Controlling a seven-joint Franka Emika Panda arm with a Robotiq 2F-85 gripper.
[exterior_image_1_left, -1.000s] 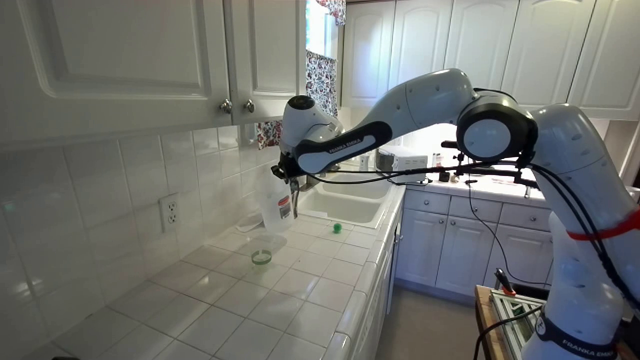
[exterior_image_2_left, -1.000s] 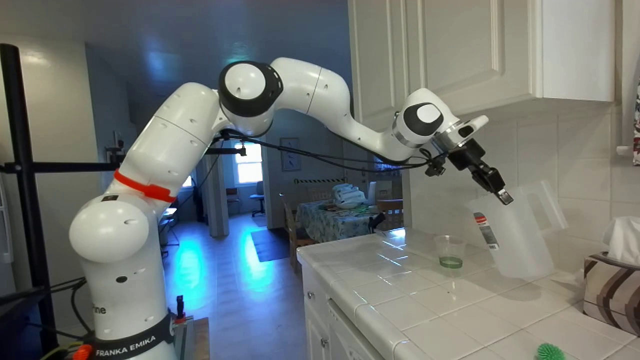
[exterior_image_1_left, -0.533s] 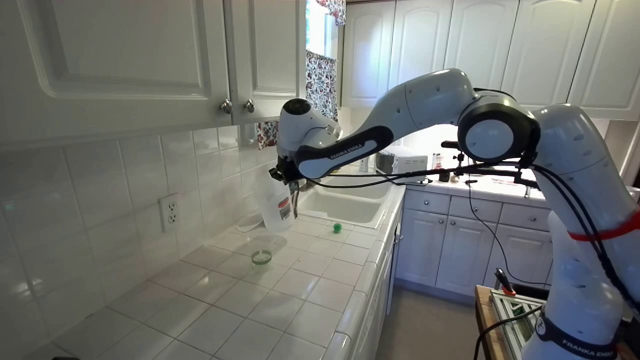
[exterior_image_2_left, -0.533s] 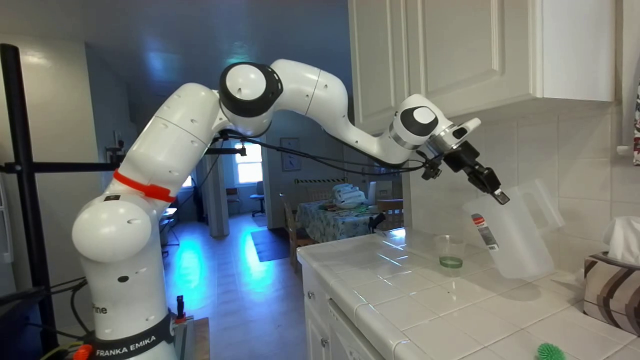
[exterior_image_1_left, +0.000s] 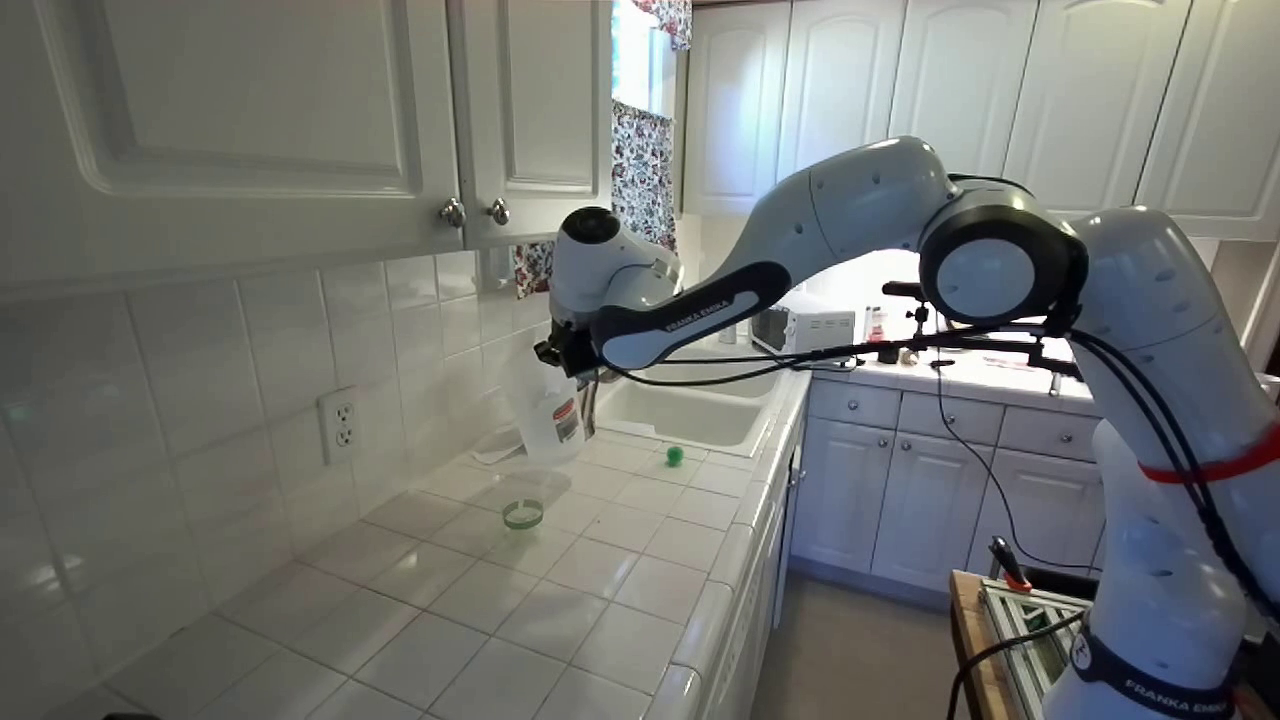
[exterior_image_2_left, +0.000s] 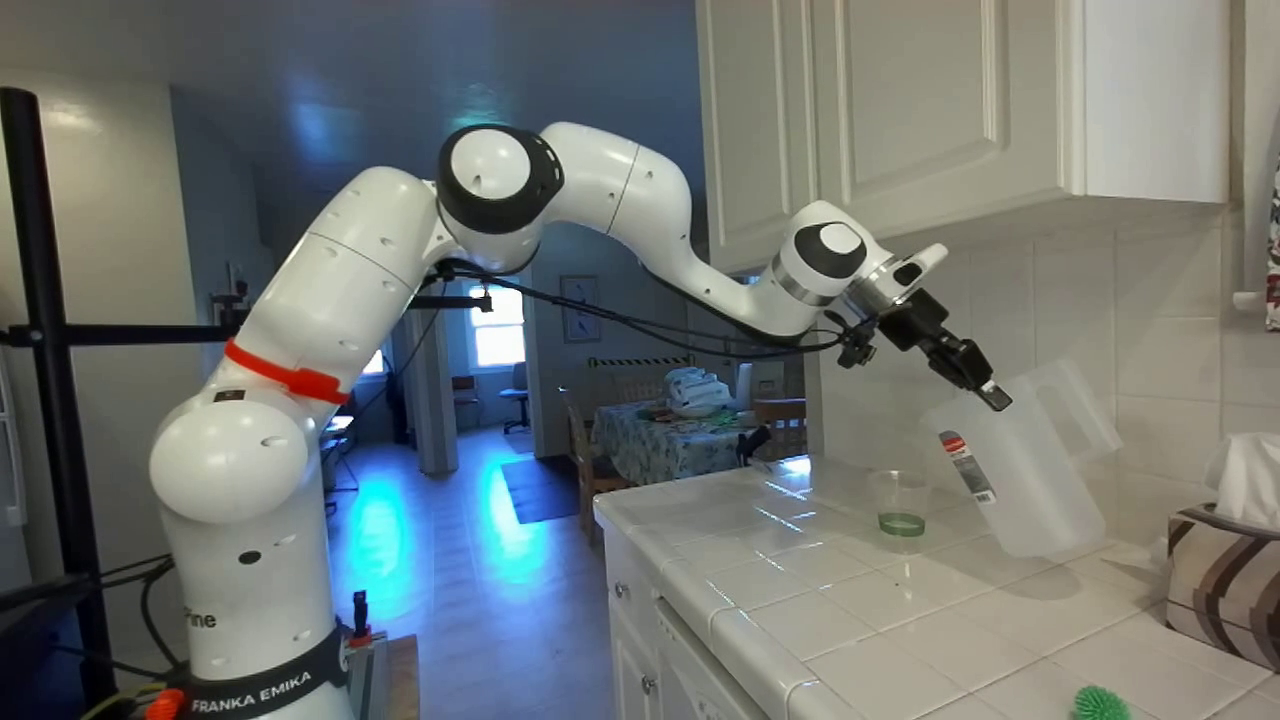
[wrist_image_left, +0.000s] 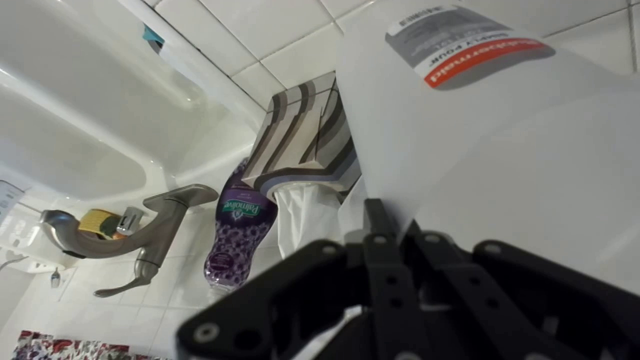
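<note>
In an exterior view, a clear cup (exterior_image_2_left: 901, 508) stands on the counter (exterior_image_2_left: 850, 615); rightward, the tool (exterior_image_2_left: 997, 396), almost pressed together, pinches the upper edge of a translucent pitcher (exterior_image_2_left: 1040, 490) tilted above the counter; farther right, a tissue box (exterior_image_2_left: 1215, 600).

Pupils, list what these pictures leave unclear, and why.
Inside of the pitcher: in an exterior view, veiled by its cloudy wall.
Label's fine print: wrist view, too small.
Purple bottle: wrist view, partly behind the tissue box.
Green ball: in an exterior view, cut by bottom edge.
</note>
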